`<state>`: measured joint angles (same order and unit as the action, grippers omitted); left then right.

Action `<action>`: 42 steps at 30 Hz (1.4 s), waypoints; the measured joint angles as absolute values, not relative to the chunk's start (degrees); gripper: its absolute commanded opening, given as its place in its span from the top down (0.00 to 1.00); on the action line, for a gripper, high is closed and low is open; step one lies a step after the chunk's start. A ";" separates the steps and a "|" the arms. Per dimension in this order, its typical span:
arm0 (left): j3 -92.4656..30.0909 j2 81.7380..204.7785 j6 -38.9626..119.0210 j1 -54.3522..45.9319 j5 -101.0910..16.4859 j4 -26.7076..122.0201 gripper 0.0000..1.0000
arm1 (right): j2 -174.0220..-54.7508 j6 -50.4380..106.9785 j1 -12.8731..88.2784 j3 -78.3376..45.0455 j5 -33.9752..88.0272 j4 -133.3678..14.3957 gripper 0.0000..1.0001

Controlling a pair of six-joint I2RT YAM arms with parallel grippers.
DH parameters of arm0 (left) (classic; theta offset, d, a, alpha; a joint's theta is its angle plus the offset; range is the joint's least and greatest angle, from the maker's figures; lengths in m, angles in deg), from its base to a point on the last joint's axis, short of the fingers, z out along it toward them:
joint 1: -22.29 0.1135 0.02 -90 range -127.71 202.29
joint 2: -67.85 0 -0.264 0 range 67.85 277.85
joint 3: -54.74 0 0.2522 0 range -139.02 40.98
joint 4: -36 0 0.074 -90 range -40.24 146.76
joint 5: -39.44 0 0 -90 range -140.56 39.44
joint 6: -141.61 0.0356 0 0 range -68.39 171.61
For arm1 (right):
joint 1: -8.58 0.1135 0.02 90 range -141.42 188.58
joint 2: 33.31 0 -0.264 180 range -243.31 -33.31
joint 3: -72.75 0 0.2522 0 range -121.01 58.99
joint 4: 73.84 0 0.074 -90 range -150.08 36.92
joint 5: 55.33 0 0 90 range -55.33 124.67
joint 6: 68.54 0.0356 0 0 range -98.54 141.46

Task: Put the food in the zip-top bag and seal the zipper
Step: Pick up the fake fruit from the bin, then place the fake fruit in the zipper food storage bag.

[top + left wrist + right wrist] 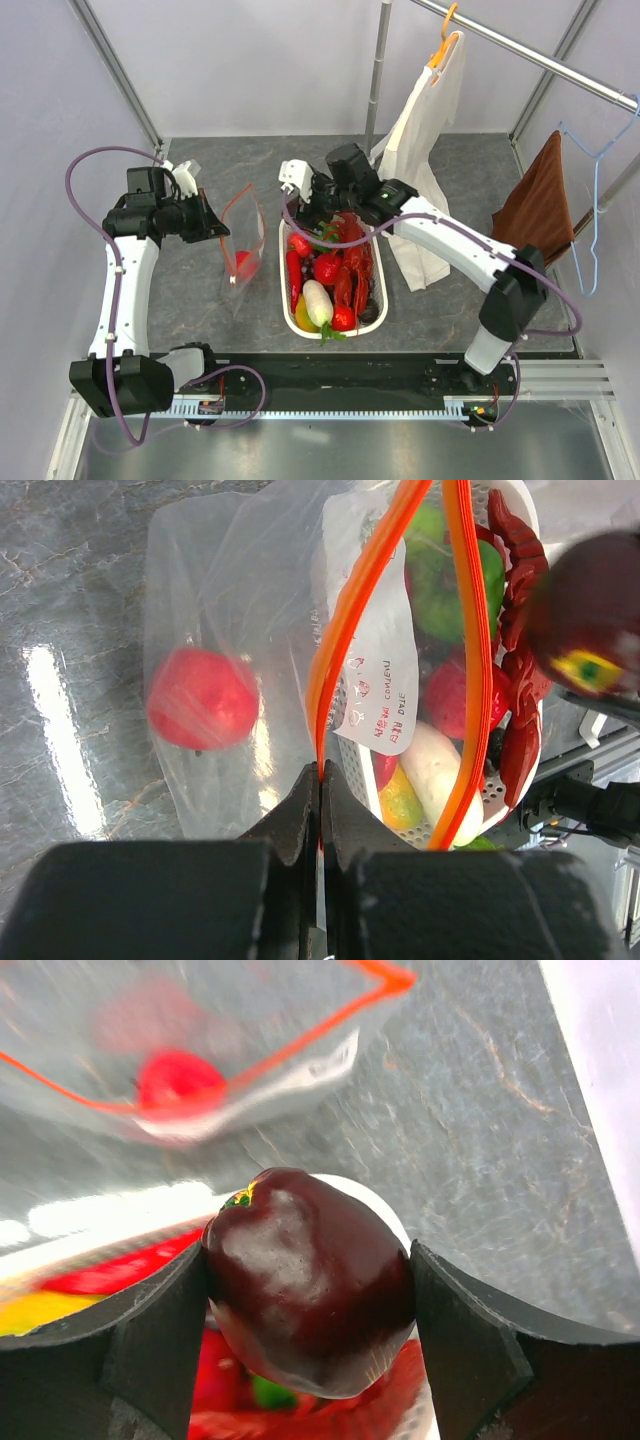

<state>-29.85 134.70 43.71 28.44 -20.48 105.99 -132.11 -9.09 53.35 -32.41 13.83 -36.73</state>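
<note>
The zip-top bag stands with its mouth held up, and one red round fruit lies inside it. My left gripper is shut on one strand of the orange-red zipper, and the mouth gapes wide. My right gripper is shut on a dark purple bulb. It holds the bulb over the far end of the white basket, right of the bag. The bulb also shows at the right edge of the left wrist view. More food fills the basket: a red lobster, a white radish and red fruits.
A white cloth hangs from a rail behind the basket, reaching down to the table. A brown cloth hangs at the right on a blue hanger. Frame posts stand at the back corners.
</note>
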 measured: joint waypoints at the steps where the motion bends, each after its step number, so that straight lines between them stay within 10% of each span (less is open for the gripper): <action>1: -29.85 134.72 43.71 28.44 -20.48 105.97 0.98 | -130.45 -6.82 53.33 -31.58 13.52 -37.06 0.38; 16: -28.91 134.55 43.73 28.44 -19.97 105.97 0.98 | -130.32 23.65 60.48 -35.97 6.37 -57.29 0.37; 30: -28.91 134.13 43.75 28.60 -15.12 106.58 0.98 | -138.99 17.27 62.55 -33.54 14.53 -59.22 0.02; 42: -28.91 133.81 43.75 28.60 -14.18 106.75 0.98 | -134.34 14.34 63.12 -32.80 18.53 -51.04 0.06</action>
